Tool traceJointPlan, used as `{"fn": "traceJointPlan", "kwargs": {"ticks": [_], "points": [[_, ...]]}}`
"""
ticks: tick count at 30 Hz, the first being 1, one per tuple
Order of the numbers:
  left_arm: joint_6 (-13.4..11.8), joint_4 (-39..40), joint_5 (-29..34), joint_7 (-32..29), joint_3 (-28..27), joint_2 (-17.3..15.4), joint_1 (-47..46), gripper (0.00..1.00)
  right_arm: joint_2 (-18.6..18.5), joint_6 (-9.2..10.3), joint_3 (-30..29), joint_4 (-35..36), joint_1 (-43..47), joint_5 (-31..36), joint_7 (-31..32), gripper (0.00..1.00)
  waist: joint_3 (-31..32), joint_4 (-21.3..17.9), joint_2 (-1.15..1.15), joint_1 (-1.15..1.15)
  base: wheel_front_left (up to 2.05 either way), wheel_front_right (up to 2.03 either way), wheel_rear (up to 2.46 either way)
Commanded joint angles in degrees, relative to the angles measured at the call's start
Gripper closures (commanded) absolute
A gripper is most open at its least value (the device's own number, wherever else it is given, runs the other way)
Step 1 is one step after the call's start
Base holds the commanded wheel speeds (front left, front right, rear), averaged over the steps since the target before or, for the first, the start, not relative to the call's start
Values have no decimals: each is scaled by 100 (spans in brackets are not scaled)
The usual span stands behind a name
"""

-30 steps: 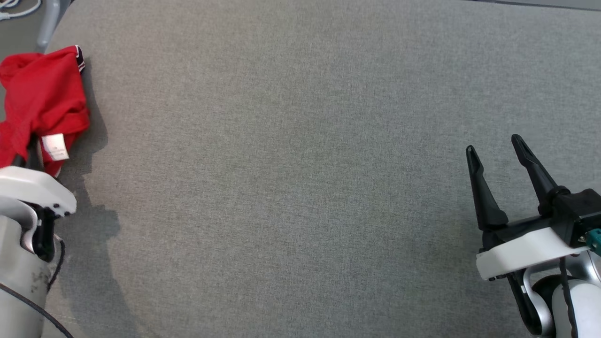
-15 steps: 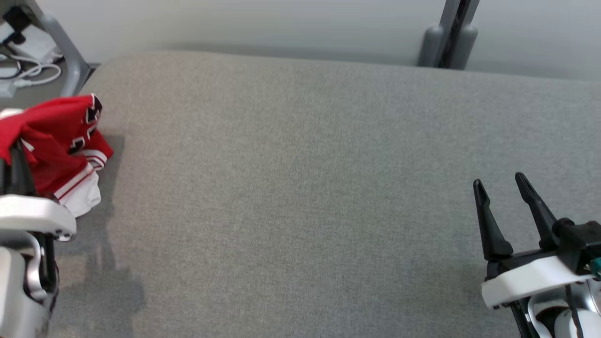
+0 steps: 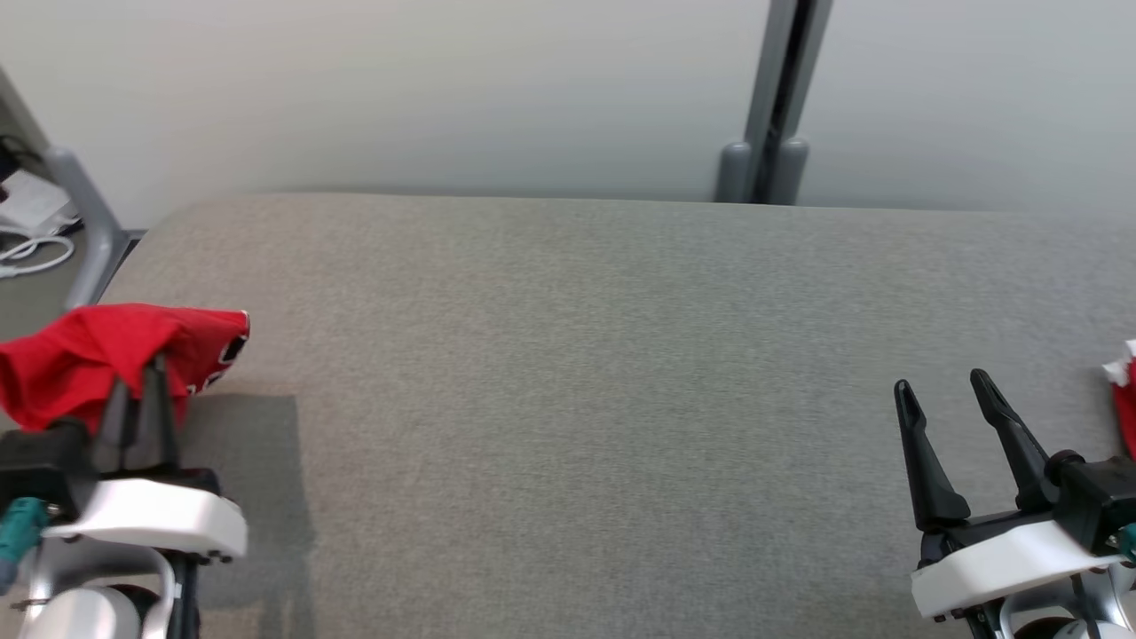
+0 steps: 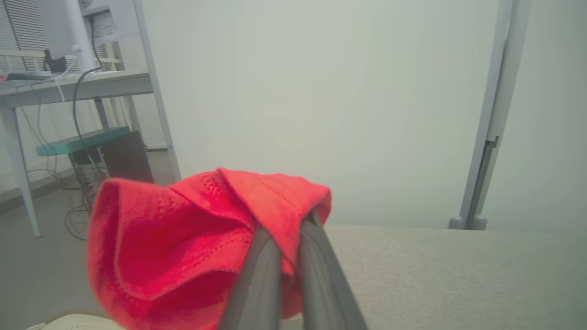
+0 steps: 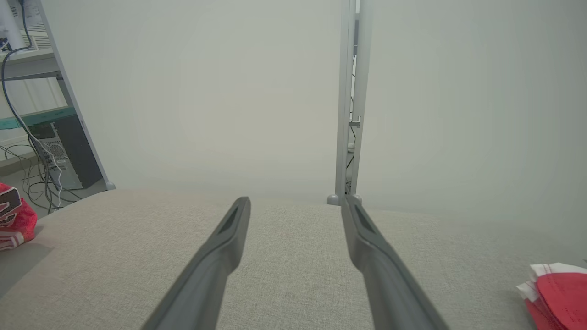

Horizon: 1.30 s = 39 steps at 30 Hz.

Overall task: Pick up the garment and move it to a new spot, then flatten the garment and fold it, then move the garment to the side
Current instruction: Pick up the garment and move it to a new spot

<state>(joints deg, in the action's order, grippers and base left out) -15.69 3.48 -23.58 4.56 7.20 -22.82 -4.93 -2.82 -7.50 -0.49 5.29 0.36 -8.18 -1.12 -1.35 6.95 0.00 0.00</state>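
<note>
The garment (image 3: pixel 98 355) is red mesh cloth with white and black trim, bunched up at the left end of the grey padded table (image 3: pixel 577 355). My left gripper (image 3: pixel 139 373) is shut on a fold of it, and the cloth drapes over the fingertips. Seen from the left wrist, the garment (image 4: pixel 183 238) hangs to the left of my left gripper (image 4: pixel 289 229), whose two fingers are pressed together. The right wrist view catches the garment (image 5: pixel 11 220) at its left edge, with a shadow below it. My right gripper (image 3: pixel 941 382) (image 5: pixel 294 201) stands open and bare over the table's right part.
Another red and white cloth (image 3: pixel 1125 390) (image 5: pixel 557 288) lies at the table's right edge. A grey post (image 3: pixel 772 98) stands against the pale wall behind the table. A desk with cables (image 4: pixel 69 82) is off to the left.
The head camera has tilted up, bringing the wall and the table's far edge into view. My left gripper has lifted the garment, which now hangs bunched from it. The right gripper stays open.
</note>
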Motion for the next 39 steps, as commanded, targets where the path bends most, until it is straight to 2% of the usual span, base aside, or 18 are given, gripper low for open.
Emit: {"fn": "traceJointPlan", "kwargs": {"ticks": [1, 8, 16, 22, 26, 29, 39], "points": [[-16, 171, 78, -45, 72, -10, 59, 100, -20, 2, -13, 54, 53, -33, -5, 0, 72, -157, 0, 0, 0, 0, 0], [193, 657, 237, -306, 771, 201, -155, 100, -22, 2, 18, 149, 84, -96, -27, 0, 113, -683, 0, 0, 0, 0, 0], [577, 347, 151, -375, 1512, 703, -571, 100, -18, 2, 88, 187, 15, -132, 21, 0, 26, -1612, 0, 0, 0, 0, 0], [956, -242, 145, -327, 2045, 1133, -1141, 100, -18, 2, 69, 188, -78, -195, 2, 0, -268, -2201, 0, 0, 0, 0, 0], [1208, -774, 189, -284, 2364, 1432, -1559, 100, -15, 2, 47, 194, -138, -250, -61, 0, -554, -2452, 0, 0, 0, 0, 0], [1356, -1322, 177, -152, 2551, 1626, -1799, 100, -18, 2, 67, 164, -197, -325, -121, 0, -766, -2573, 0, 0, 0, 0, 0], [1635, -2701, 93, 272, 2979, 1905, -2245, 100, -19, 2, 144, -22, -376, -450, -322, 0, -1136, -2712, 0, 0, 0, 0, 0]]}}
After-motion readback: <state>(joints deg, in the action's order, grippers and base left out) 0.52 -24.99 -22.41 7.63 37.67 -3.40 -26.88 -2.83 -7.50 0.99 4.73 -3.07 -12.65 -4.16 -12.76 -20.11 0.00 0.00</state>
